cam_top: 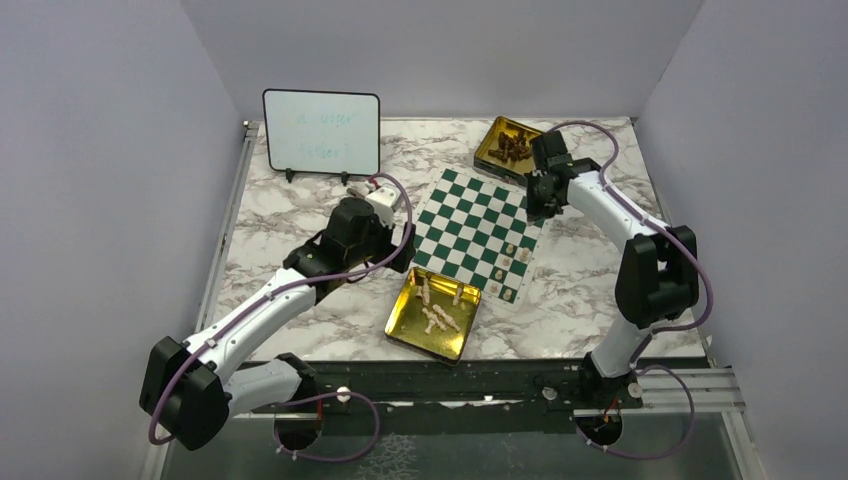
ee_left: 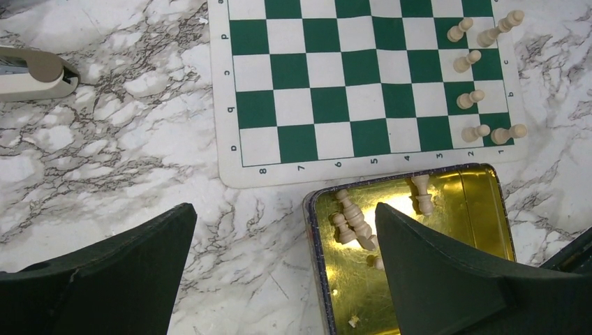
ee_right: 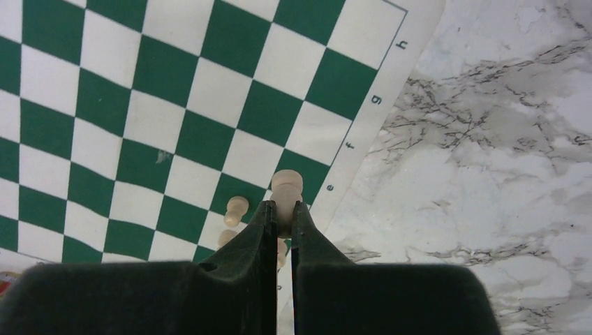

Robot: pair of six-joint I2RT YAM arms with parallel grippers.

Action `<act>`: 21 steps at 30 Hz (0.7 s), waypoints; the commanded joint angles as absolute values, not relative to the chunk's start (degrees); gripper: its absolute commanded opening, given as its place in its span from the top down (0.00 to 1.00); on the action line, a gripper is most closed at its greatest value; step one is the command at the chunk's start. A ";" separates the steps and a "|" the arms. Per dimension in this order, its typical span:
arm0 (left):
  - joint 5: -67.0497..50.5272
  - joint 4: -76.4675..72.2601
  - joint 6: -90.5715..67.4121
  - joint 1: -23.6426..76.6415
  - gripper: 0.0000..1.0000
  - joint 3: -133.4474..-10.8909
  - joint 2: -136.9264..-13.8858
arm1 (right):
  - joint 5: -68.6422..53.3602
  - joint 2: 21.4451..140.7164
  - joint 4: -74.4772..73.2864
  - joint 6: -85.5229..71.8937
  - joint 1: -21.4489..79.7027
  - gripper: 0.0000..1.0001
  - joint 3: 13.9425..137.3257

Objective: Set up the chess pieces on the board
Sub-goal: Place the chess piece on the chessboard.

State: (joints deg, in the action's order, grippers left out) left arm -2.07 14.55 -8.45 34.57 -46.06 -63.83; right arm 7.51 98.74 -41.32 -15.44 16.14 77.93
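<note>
The green and white board [cam_top: 470,225] lies on the marble table. Several cream chess pieces [cam_top: 508,264] stand along its near right edge, and also show in the left wrist view [ee_left: 466,63]. My right gripper [ee_right: 281,209] is shut on a cream chess piece [ee_right: 286,183], held over the board's [ee_right: 174,118] edge squares near a standing pawn [ee_right: 236,209]. In the top view this gripper [cam_top: 540,205] hangs over the board's far right corner. My left gripper [ee_left: 285,213] is open and empty, above bare marble beside the near gold tin [ee_left: 482,209], where cream pieces [ee_left: 352,220] lie.
The near gold tin [cam_top: 402,330] sits just in front of the board. A second gold tin [cam_top: 493,140] with dark pieces is at the back. A black-framed whiteboard [cam_top: 322,132] stands at the back left. Grey walls close in the table.
</note>
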 commanded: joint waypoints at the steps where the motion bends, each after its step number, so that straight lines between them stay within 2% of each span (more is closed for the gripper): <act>1: 0.62 15.12 -9.08 34.28 0.01 -44.76 -61.10 | 7.45 101.81 -43.44 -14.05 13.19 0.97 81.74; 21: 0.97 14.77 -7.32 34.37 0.01 -42.53 -55.52 | 5.39 114.36 -45.76 -12.58 8.78 0.92 91.26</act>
